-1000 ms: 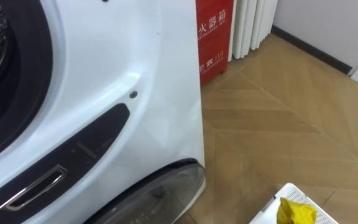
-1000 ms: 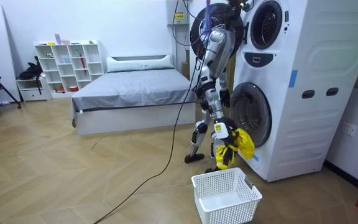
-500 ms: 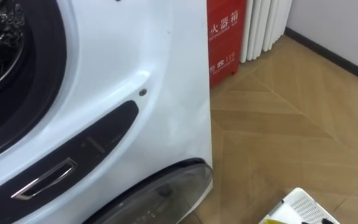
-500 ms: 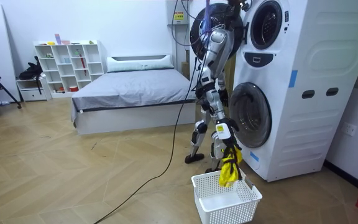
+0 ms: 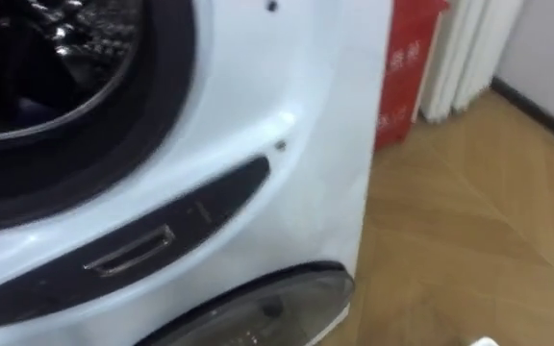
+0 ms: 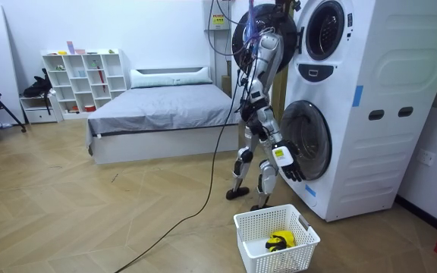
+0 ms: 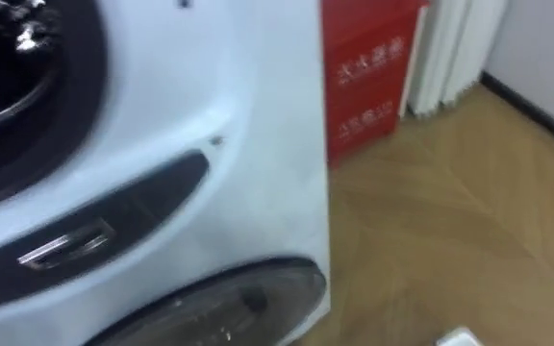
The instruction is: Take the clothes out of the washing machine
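Yellow garment [image 6: 281,241] — one, crumpled into a lump with no clear long axis — lies below the right hand [image 6: 290,168]. One white washing machine [image 6: 370,152] with two stacked drums stands just beyond that hand. One white basket [image 6: 279,259] under it holds the garment. The hand is empty — fingers loose.

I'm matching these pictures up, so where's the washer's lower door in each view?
Left eye view: door, bottom edge, left of centre.
Right eye view: door, bottom edge, further left.
Room view: door, right of centre, mid-height.
Shared landmark: the dark panel above it.
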